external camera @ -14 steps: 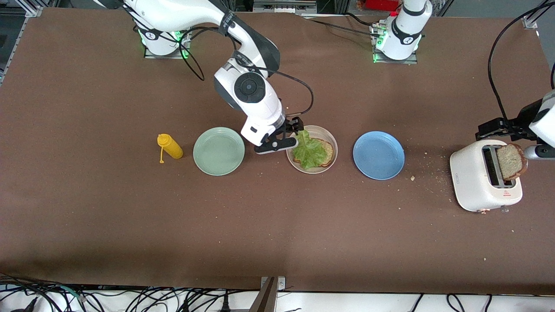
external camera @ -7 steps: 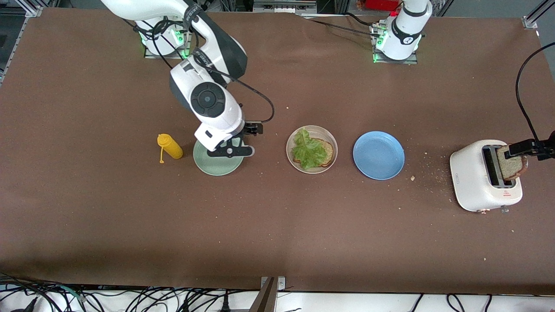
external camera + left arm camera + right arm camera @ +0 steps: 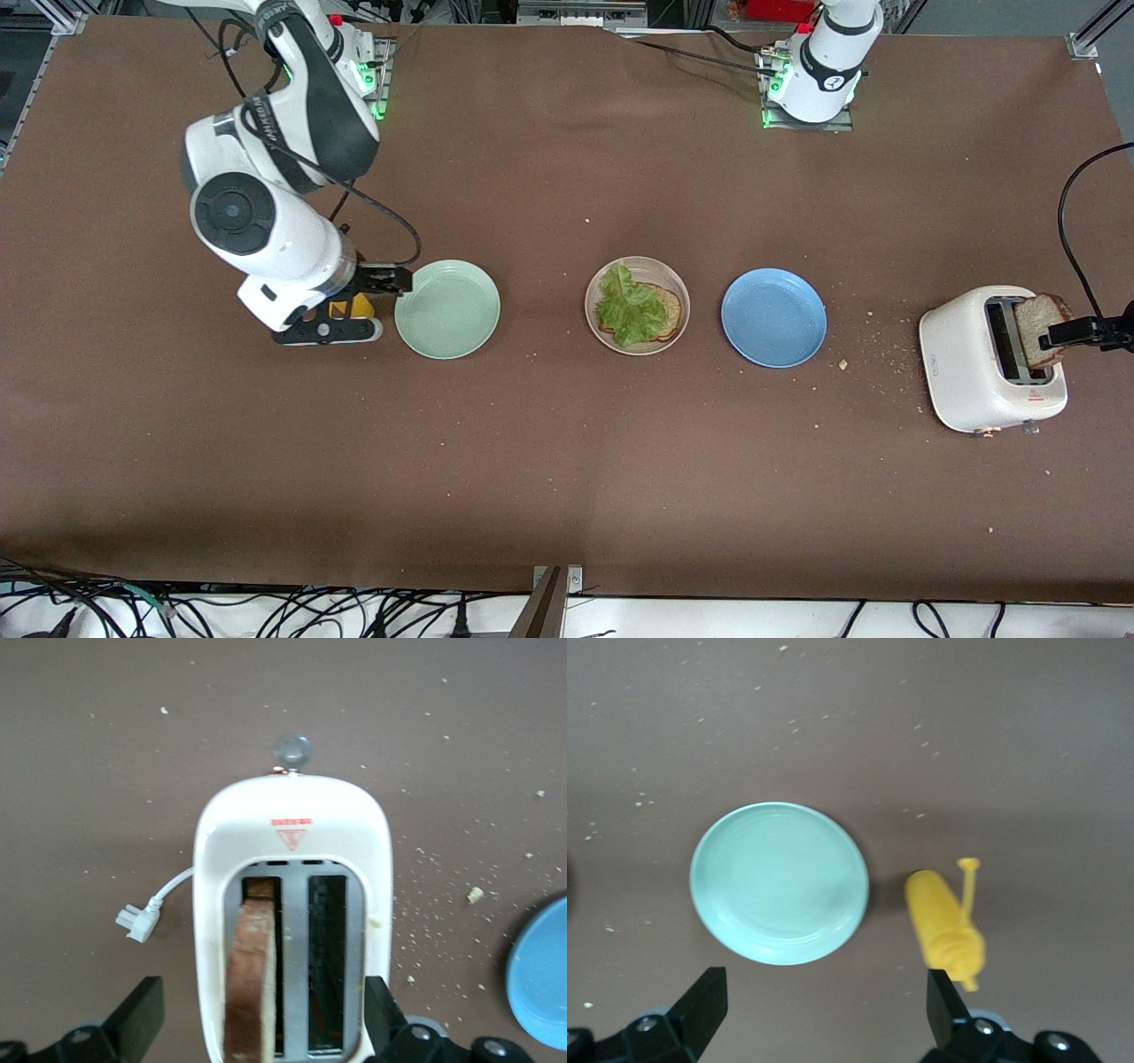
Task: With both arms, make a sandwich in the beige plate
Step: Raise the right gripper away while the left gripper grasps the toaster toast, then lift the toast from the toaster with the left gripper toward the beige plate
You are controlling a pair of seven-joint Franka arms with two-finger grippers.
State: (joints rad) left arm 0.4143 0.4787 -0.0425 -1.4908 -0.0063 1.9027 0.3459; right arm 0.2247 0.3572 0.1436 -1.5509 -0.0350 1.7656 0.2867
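Sandwich (image 3: pixel 640 312), front view: unfinished; one brown speckled bread slice with a ruffled green lettuce leaf on top lies in the round pale beige plate (image 3: pixel 679 288) at mid-table.
Neighbours, front view: round mint-green plate (image 3: pixel 447 308) beside it toward the right arm's end, round blue plate (image 3: pixel 773 317) toward the left arm's end; both apart from the beige plate.
Toaster, front view: white two-slot toaster (image 3: pixel 974 363) at the left arm's end, a second brown bread slice (image 3: pixel 1035 324) standing up out of one slot.
Right gripper (image 3: pixel 354 306), front view: over the yellow squeeze bottle (image 3: pixel 359 307), beside the mint-green plate.
Left gripper (image 3: pixel 264 1020), left wrist view: black fingers spread wide to either side of the toaster, above the upright slice, not touching it; crumbs scattered on the brown table (image 3: pixel 106 744).
Right gripper, right wrist view: fingers spread wide, holding nothing; mint-green plate and yellow bottle lie below, apart.
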